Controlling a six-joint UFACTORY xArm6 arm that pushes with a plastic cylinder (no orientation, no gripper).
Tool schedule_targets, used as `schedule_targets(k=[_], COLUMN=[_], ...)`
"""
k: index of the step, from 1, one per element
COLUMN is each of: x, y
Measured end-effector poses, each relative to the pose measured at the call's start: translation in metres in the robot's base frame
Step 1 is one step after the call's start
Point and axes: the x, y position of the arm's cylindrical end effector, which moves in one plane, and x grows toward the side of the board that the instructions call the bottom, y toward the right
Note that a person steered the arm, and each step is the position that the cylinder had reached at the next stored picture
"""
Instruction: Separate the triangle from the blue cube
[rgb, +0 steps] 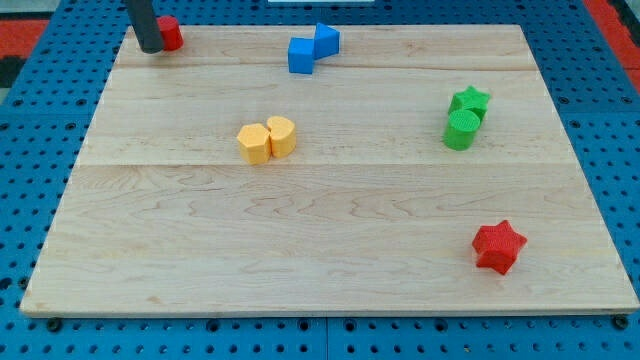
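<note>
While the rod stands at the view's top-left corner of the wooden tabletop (330, 250), my tip (150, 49) rests just beside a small red block (170, 33), touching or nearly touching it on that block's left side. This end effector is a bare rod, so it has nothing to clench or release and it grasps nothing.

The task's pair sits along the view's top edge, near the middle: the blue cube (301, 56) lies lower and to the left, and the blue triangle (326, 39) is pressed against its upper right corner, the two touching. From my tip, the pair lies well apart to the view's right, at about the same height in the view, with the cube the nearer of the two and the triangle behind it. The line joining the two runs diagonally, lower left to upper right.

I judge that a straight push from here would meet the cube first and shove both together, so the coming move calls for going round to the seam between them.

Elsewhere, two yellow blocks (267, 139) touch near the centre, a green star (470, 101) and a green cylinder (461, 129) touch at the right, and a red star (498, 246) sits alone at the lower right.
</note>
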Motion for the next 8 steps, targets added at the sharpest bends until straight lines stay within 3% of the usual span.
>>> schedule_targets(k=[2, 4, 6, 7, 8], x=[0.001, 0.034, -0.031, -0.044, -0.013], y=[0.005, 0.104, 0.186, 0.203, 0.255])
